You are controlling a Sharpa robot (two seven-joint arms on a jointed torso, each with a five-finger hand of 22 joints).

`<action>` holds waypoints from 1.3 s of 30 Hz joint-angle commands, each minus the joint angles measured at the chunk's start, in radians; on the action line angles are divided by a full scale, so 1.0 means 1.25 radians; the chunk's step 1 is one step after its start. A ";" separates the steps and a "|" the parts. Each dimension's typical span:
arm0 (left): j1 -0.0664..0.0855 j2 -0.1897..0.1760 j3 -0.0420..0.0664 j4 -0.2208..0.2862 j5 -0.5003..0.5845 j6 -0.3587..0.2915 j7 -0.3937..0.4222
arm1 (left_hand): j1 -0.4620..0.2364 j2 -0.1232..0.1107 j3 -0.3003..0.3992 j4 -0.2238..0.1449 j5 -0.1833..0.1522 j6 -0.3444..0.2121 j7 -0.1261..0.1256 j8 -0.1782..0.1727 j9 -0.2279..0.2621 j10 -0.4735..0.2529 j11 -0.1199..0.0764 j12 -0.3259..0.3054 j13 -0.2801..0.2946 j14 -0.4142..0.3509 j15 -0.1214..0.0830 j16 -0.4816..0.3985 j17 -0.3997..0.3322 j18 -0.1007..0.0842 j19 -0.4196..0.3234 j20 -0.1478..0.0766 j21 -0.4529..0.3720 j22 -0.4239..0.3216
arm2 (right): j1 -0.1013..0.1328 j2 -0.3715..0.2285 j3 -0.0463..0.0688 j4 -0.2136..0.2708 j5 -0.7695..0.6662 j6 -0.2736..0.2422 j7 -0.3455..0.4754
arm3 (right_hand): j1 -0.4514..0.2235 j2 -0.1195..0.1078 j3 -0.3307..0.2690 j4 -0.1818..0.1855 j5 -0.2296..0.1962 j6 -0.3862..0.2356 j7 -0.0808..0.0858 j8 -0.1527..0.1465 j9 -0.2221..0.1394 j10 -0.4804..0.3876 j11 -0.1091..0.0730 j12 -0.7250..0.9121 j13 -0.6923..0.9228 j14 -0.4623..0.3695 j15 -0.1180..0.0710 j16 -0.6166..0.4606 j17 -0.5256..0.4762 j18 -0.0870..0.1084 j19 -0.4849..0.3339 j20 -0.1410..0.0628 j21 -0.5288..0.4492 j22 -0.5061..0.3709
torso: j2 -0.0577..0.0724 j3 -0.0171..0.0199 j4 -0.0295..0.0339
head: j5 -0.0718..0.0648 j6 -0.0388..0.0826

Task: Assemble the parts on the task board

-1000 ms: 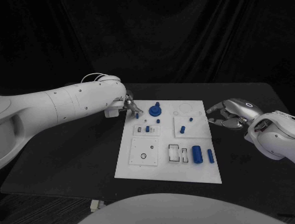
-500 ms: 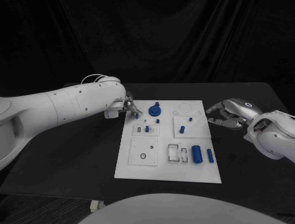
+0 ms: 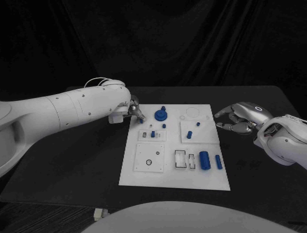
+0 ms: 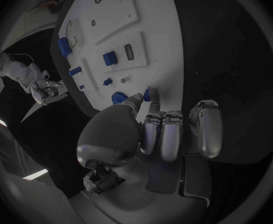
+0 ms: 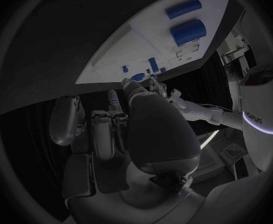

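Two blue cylinders lie side by side near the task board's [image 3: 143, 177] near right corner: a thick one [image 3: 205, 160] and, just to its right, a thinner one [image 3: 219, 162]. Left of them sit white rectangular sockets [image 3: 185, 159], and further left a square white panel [image 3: 150, 158] with a small ring mark. Beyond these, toward the middle of the board, a small blue block [image 3: 153, 133] stands in a recessed panel on the left half, and a short blue peg [image 3: 189, 135] stands on the right half. Further back a round blue part with a stem [image 3: 161, 115] stands close to the board's far edge, with a little blue stud [image 3: 165, 125] just in front of it; a circular outline [image 3: 193, 113] marks the board to the right of the round part.

At the board's far left corner the left hand [image 3: 134, 112] pinches a small blue piece [image 4: 153, 94] between thumb and fingertip; in the left wrist view the piece is right at the board's edge, while the remaining fingers [image 4: 171, 134] lie curled in together beside it. I cannot tell whether the piece touches the board.

Off the board's right edge, level with its far half, the right hand [image 3: 235, 118] hangs above the black table [image 3: 69, 160], near the board but apart from it. Its fingers are curved inward with gaps between them and nothing is in their grasp
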 commanded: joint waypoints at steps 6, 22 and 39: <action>-0.002 0.000 0.001 0.004 0.000 -0.004 0.037 | 0.042 -0.007 0.066 -0.044 0.073 0.006 -0.011 -0.006 0.005 0.084 -0.007 0.002 0.210 0.086 -0.006 0.002 0.211 0.006 -0.004 -0.004 -0.003 0.155 | -0.002 0.001 0.000 -0.001 -0.002 -0.002 -0.008 | 0.004 0.000 0.006 -0.002 0.004 0.006 0.002 -0.005 -0.001 0.085 0.005 0.002 0.211 0.085 0.005 0.002 0.211 0.015 -0.004 0.003 -0.003 0.132 | 0.000 0.0000 0.0002 | 0.001 0.000; -0.002 -0.034 0.001 0.047 0.001 -0.034 0.041 | -0.001 -0.074 0.297 -0.122 0.203 0.010 -0.001 -0.004 0.030 0.084 -0.003 0.002 0.210 0.086 -0.004 0.002 0.211 0.006 -0.004 -0.003 -0.001 0.155 | -0.002 -0.006 0.000 0.003 -0.002 0.003 -0.013 | 0.006 0.001 0.008 -0.003 0.005 0.006 0.002 -0.006 -0.001 0.085 0.006 0.002 0.211 0.085 0.005 0.002 0.211 0.016 -0.005 0.003 -0.005 0.132 | 0.000 0.0000 0.0003 | 0.000 0.000; 0.024 -0.100 0.001 0.185 0.137 0.024 -0.064 | -0.021 -0.082 0.315 -0.125 0.182 0.010 -0.001 -0.011 0.026 0.084 -0.002 0.002 0.210 0.086 -0.003 0.002 0.211 0.005 -0.003 -0.002 -0.001 0.155 | -0.002 -0.013 0.000 0.006 -0.002 0.005 -0.018 | 0.007 0.002 0.010 -0.004 0.006 0.007 0.002 -0.006 -0.001 0.085 0.006 0.002 0.211 0.085 0.005 0.002 0.211 0.016 -0.005 0.003 -0.006 0.131 | 0.000 -0.0001 0.0000 | 0.007 0.000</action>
